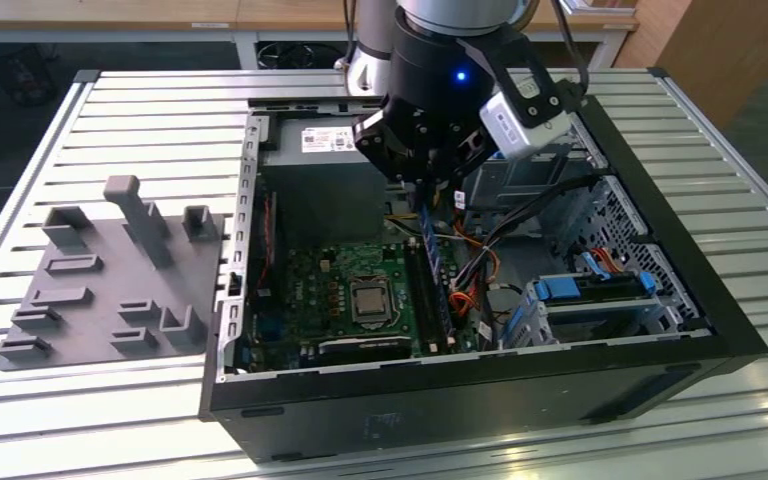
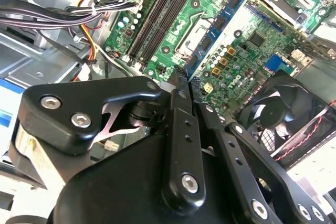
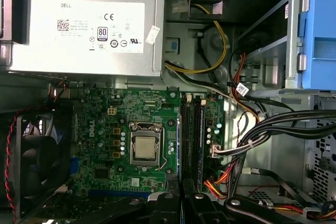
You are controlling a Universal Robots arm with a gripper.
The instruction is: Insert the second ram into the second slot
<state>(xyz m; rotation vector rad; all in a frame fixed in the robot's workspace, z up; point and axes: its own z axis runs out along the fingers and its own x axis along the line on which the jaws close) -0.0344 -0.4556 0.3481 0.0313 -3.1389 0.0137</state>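
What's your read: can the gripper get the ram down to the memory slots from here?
Probably yes. The gripper holds the second ram in line with the memory slots. The case is open on this side, and the cables lie beside the slots, not across them.

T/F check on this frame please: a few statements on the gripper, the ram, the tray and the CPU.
1. The gripper is shut on the second ram. True.
2. The second ram is fully seated in its slot. False: in the second wrist view it is held above the motherboard, clear of the slots.
3. The grey fixture tray lies on the exterior view's right of the computer case. False: it lies on the exterior view's left of the case.
4. The processor has no cooler on it. True.
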